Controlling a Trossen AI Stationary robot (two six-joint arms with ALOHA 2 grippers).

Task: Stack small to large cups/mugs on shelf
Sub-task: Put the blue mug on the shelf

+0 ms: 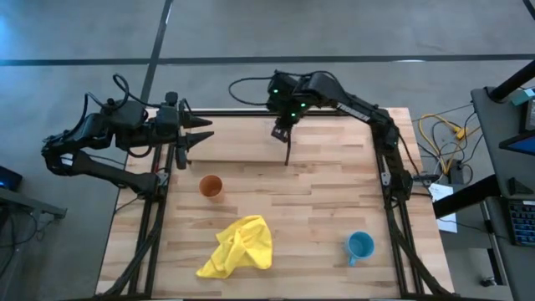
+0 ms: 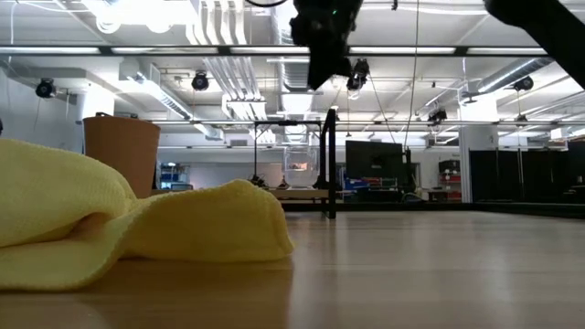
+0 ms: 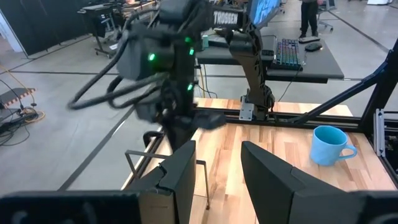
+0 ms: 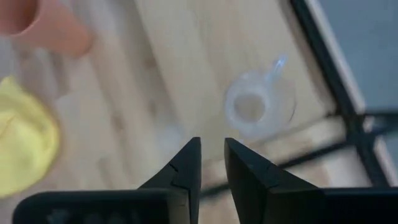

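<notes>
The clear glass cup (image 4: 257, 107) stands upright on the shelf's pale board (image 1: 334, 138), close to the black divider (image 2: 330, 164); it also shows in the low view (image 2: 302, 167). My right gripper (image 4: 211, 152) hovers above it with a narrow gap between its fingers, touching nothing, over the shelf's right end. The orange tumbler (image 1: 211, 186) stands upright on the tabletop, left of centre. The blue mug (image 1: 360, 245) stands near the right front. My left gripper (image 1: 201, 132) waits open at the shelf's left end, pointing right.
A crumpled yellow cloth (image 1: 238, 247) lies on the tabletop near the front, between tumbler and mug, and fills the low view's left (image 2: 137, 228). Black frame rods (image 1: 393, 192) run along both sides of the table. Bare wood lies between the shelf and the cloth.
</notes>
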